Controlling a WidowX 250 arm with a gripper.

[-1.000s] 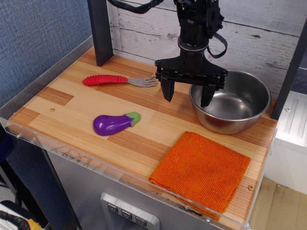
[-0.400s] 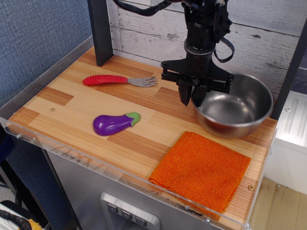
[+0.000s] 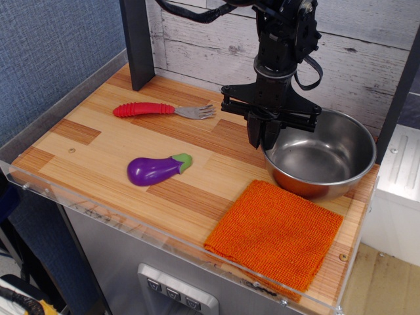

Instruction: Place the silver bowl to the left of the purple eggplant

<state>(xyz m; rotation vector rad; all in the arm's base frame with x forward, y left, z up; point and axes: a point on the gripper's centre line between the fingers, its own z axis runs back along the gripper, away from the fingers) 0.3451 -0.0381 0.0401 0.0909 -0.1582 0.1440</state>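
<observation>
The silver bowl [image 3: 328,154] is at the right of the wooden table. My gripper [image 3: 264,139] is shut on the bowl's left rim, black fingers pinched together over it. The purple eggplant [image 3: 156,169] with its green cap lies at the front left of the table, well apart from the bowl and the gripper.
A red-handled fork [image 3: 161,109] lies at the back left. An orange cloth [image 3: 275,233] lies at the front right, just under the bowl's near side. A dark post [image 3: 138,42] stands at the back left. The table [image 3: 98,141] ends in a clear front lip.
The gripper's fingers, wide open a second ago astride the bowl's left rim, have shut on it. The bowl has since slid a little toward the front.
</observation>
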